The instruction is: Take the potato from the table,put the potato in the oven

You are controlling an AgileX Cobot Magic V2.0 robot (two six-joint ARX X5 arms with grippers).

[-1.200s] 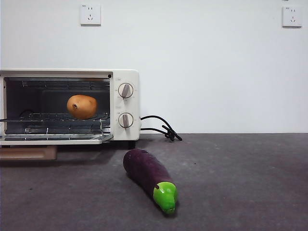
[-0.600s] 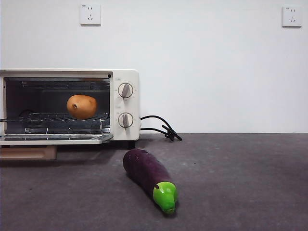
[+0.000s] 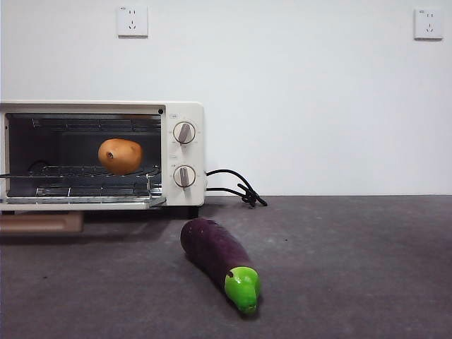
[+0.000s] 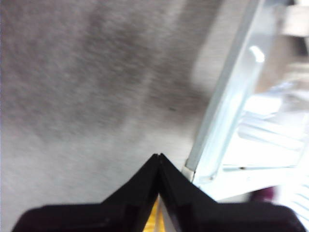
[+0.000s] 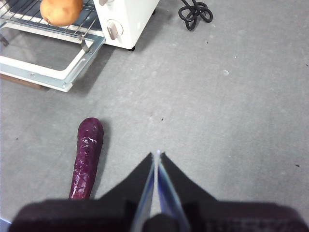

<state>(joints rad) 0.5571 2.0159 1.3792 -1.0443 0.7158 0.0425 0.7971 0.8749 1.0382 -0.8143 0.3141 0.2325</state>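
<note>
- The potato (image 3: 121, 156) sits on the wire rack inside the oven (image 3: 182, 113), whose door (image 3: 78, 204) hangs open and flat; its dark spot faces the front view.
- In the right wrist view the potato (image 5: 61, 11) lies well apart from the right gripper (image 5: 157, 157), which hangs above bare worktop (image 5: 231, 116) with its jaws clenched tip to tip, grasping nothing.
- The left gripper (image 4: 159, 158) has its jaws pressed together too, empty, above the worktop just beside the edge of the oven door (image 4: 227, 116); that view is blurred and the potato does not show there.
- The purple eggplant (image 3: 219, 260) lies on the worktop in front of the oven, green tip toward the camera.
- The black cord (image 3: 236, 186) lies coiled beside the oven.
</note>
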